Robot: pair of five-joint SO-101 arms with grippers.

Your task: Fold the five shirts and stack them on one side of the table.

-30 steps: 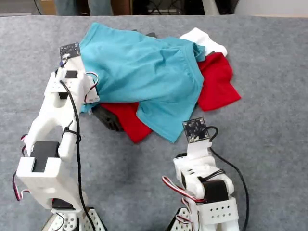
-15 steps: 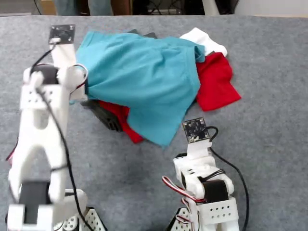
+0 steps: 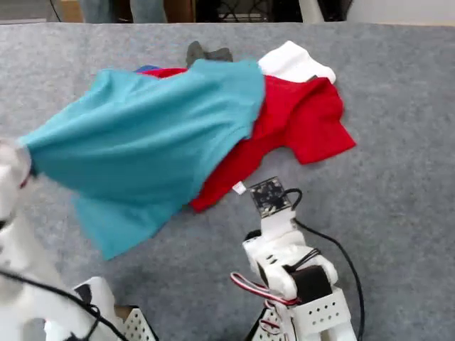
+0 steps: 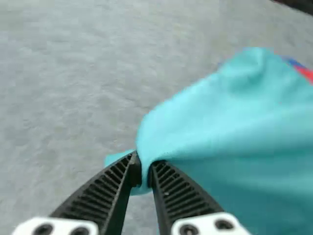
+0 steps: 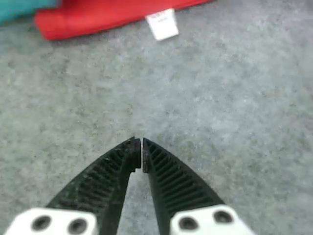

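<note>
Teal shirt [image 3: 142,142] half covers the red shirt [image 3: 298,121], one edge pinched tight in your L gripper [image 4: 142,171]. Your R gripper [image 5: 142,149] sits closed w/ nothing in it, near red shirt's hem.

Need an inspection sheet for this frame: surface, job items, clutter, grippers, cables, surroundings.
Surface: grey cover, looks flat where bare.
Job's things: teal shirt lifted by one edge and hanging out over the table's left part; red shirt lying spread, a white tag at its hem; white shirt and dark grey shirt bunched at the far edge; a sliver of blue fabric, too little to identify.
Clutter: nothing seen.
Grippers: left gripper shut on the teal shirt's edge; right gripper shut, empty, above bare cover near the red hem.
Cables: black cable and red and white wires on the right arm, off the shirts.
Surroundings: dark objects beyond the far edge, unidentifiable.
</note>
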